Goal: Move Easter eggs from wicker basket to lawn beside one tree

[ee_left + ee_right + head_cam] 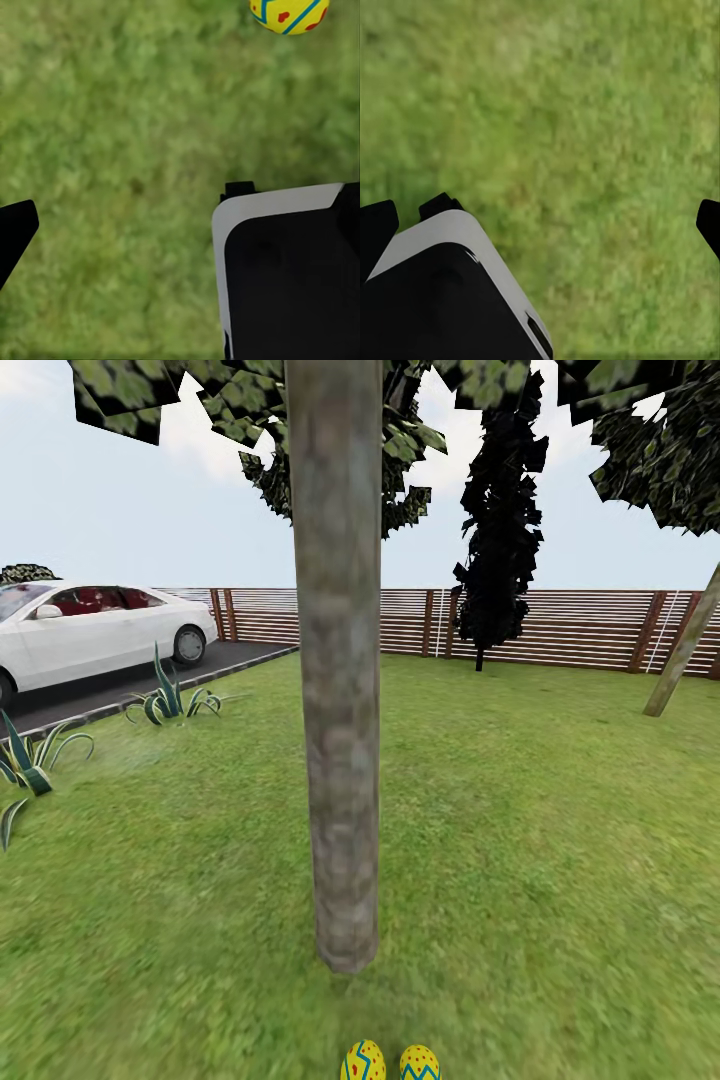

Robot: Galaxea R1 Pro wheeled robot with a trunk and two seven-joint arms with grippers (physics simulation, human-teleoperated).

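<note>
The left gripper [112, 225] hangs above the lawn [112, 112], fingers spread and holding nothing; the right gripper [544, 217] is likewise spread wide. Two yellow Easter eggs [363, 1062] [420, 1064] with blue zigzags and red marks lie side by side on mottled grass just before the tree [338, 690], whose trunk is thick, straight, grey-brown.

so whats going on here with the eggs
Two Easter eggs lie on the lawn at the foot of the tree with the thick trunk, right in front of the robot. Both wrist cameras look down on grass; the left wrist view catches one egg. Neither gripper seems to hold anything. The third egg's whereabouts cannot be told.
</note>
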